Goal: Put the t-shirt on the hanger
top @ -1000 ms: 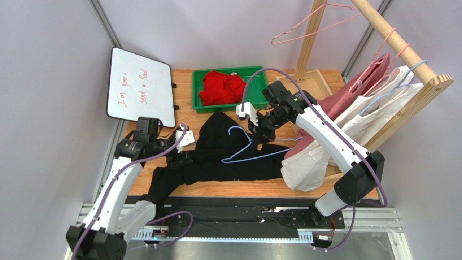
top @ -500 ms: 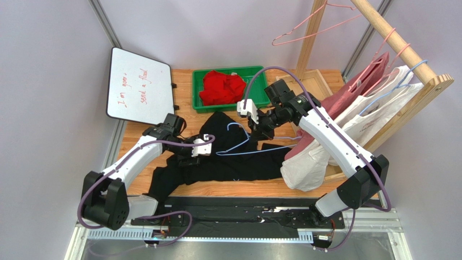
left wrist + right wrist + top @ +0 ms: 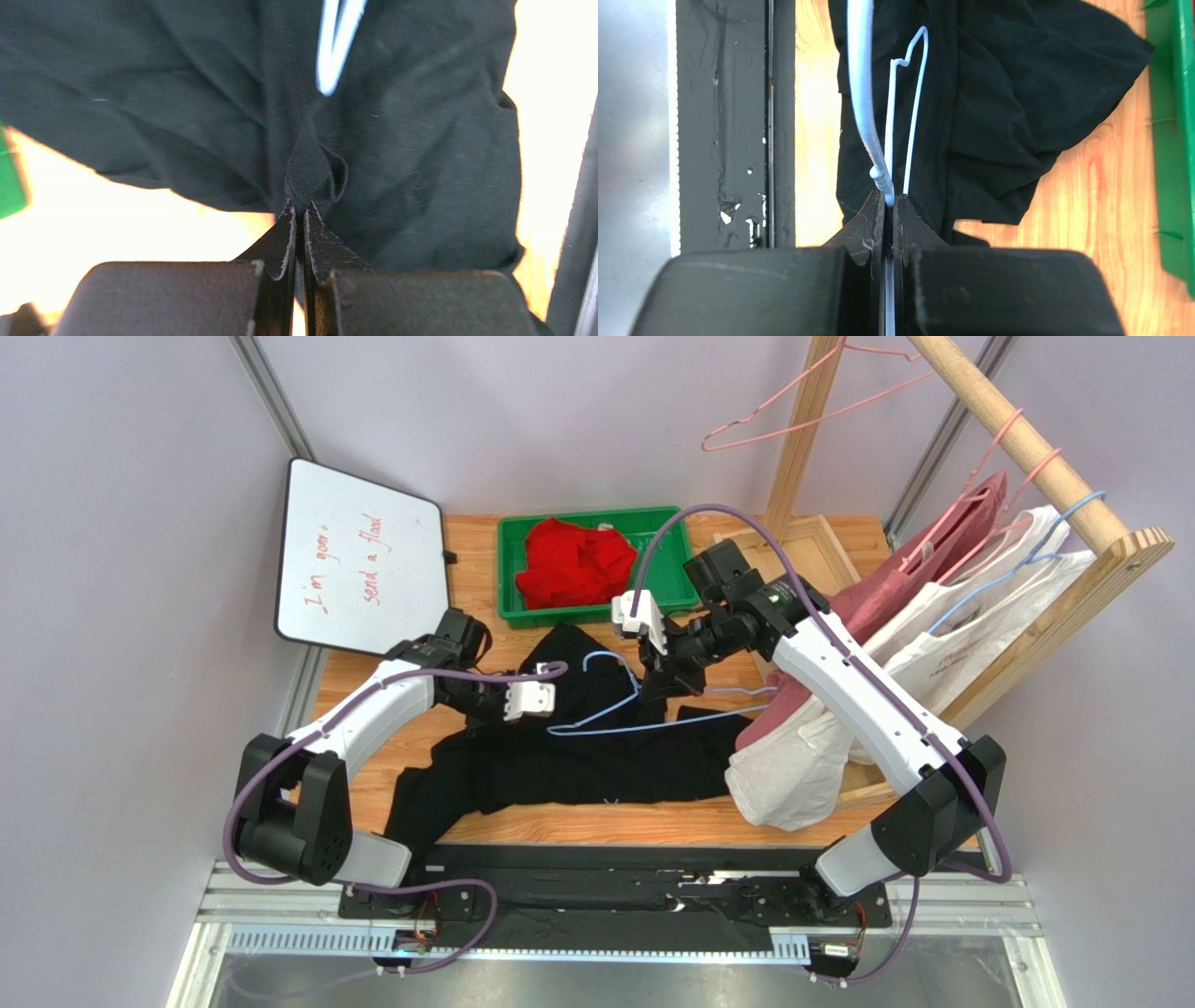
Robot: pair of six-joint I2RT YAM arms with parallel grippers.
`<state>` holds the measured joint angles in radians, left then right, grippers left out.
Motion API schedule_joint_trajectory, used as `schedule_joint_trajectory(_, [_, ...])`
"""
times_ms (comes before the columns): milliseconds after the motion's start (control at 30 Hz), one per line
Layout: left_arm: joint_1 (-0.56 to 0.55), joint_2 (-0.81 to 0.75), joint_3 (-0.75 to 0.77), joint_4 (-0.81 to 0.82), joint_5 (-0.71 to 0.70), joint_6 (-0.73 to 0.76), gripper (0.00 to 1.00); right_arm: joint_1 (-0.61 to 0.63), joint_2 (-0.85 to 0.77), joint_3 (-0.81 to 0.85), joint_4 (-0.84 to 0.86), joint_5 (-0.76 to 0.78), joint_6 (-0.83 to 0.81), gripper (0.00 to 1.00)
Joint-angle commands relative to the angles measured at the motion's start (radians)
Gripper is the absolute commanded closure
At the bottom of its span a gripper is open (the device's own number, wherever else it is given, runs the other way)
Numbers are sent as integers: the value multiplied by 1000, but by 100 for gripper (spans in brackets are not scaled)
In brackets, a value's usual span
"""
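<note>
Beyond the t-shirt (image 3: pixel 561 763) — a bin (image 3: pixel 508 574) holds red cloth (image 3: pixel 575 563).

We see the t-shirt (image 3: pixel 561 763) in plain black, with no print showing where it lies. The hanger (image 3: pixel 860 98) is a pale light-blue wire. Beneath them, the bench (image 3: pixel 477 574) is warm orange-brown wood with visible grain. The tray (image 3: pixel 509 567) is bright green and the garment (image 3: pixel 572 563) in it is solid red. The whiteboard (image 3: pixel 358 567) is white with red handwriting. We read the hanging shirts as dusty pink (image 3: pixel 954 532) and white (image 3: pixel 800 756). Both arms (image 3: pixel 870 700) are white with black joints and black jaws, and their cables (image 3: pixel 716 515) are purple.
</note>
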<state>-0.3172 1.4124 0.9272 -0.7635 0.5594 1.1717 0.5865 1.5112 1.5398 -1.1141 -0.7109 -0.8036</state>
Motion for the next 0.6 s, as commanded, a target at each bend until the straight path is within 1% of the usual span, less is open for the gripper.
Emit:
schedule_joint_trajectory(0, [18, 20, 80, -35, 65, -27, 100, 6, 23, 48, 79, -33, -22, 100])
schedule_joint_trajectory(300, [33, 62, 150, -91, 92, -40, 100, 6, 75, 75, 140, -28, -19, 100])
schedule_joint_trajectory(367, [35, 65, 157, -92, 96, -61, 100, 6, 87, 85, 148, -30, -14, 100])
schedule_joint_trajectory(567, [49, 102, 180, -106, 85, -76, 100, -10, 43, 72, 132, 22, -20, 100])
